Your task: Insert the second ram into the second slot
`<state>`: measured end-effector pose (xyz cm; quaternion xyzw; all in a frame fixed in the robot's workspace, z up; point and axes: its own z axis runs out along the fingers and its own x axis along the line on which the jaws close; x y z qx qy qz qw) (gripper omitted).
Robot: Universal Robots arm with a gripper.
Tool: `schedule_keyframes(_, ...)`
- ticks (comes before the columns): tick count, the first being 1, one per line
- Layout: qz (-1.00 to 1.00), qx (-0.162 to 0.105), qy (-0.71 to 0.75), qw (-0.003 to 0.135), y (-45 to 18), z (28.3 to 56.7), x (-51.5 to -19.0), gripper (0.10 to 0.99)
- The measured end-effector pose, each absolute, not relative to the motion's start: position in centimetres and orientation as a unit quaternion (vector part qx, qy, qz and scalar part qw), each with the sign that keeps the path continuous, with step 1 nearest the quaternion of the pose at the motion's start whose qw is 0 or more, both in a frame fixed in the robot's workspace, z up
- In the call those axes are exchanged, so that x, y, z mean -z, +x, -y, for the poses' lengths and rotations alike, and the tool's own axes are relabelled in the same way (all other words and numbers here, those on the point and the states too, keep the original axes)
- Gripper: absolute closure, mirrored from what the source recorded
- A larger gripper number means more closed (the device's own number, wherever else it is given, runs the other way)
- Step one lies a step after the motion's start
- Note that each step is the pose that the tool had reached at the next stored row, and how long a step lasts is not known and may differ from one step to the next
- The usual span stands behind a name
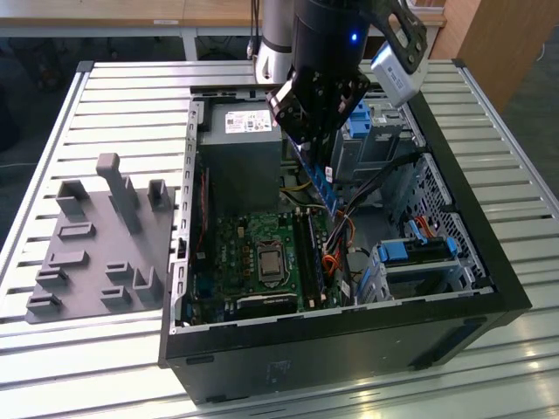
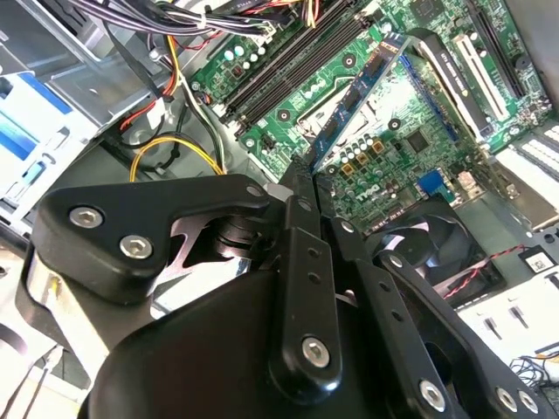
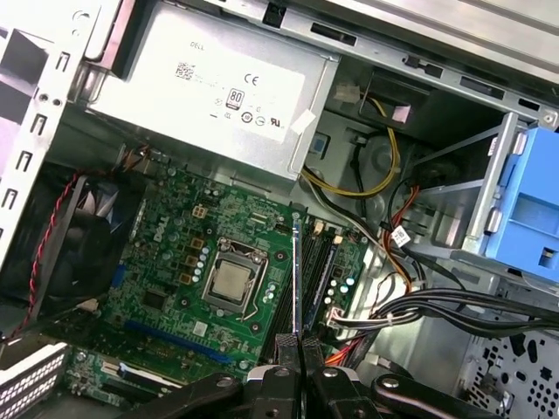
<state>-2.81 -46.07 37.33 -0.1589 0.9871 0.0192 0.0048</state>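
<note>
And here we are over the open computer case (image 1: 349,349), lying on its side on the slatted counter (image 1: 122,105), with a grey fixture (image 1: 96,236) lying flat on the counter at the exterior view's left of it. The gripper (image 1: 314,140) hangs above the case's interior, closed on the second ram (image 1: 325,183), the thin blue stick clamped by one end between its black fingers (image 2: 301,227). The stick slopes down and away from the gripper and is held in the air, not seated in anything. In the second wrist view it runs out over the green motherboard (image 2: 410,131), edge-on, with the dark memory slots (image 2: 288,65) lying just beside its line. In the first wrist view the stick shows as a narrow blue edge rising from the gripper (image 3: 300,371), right alongside those slots (image 3: 325,262); whether a slot already holds a stick, I cannot tell. What is in the case? A grey power supply (image 3: 210,87) fills one end. The motherboard lies on the case floor with its silver processor socket (image 3: 230,281) near the middle. A black fan (image 3: 65,236) sits at the board's far side from the slots. Black, yellow and red cables (image 3: 419,301) snake across the metal beyond the slots, towards the drive cages with their blue drive-bay clips (image 3: 528,205).
</note>
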Motion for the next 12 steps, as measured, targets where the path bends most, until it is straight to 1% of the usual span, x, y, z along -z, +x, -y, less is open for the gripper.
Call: schedule_keyframes(12, -0.987, -0.017, -0.159, 0.004, -2.81, 46.07, -37.1, 0.957)
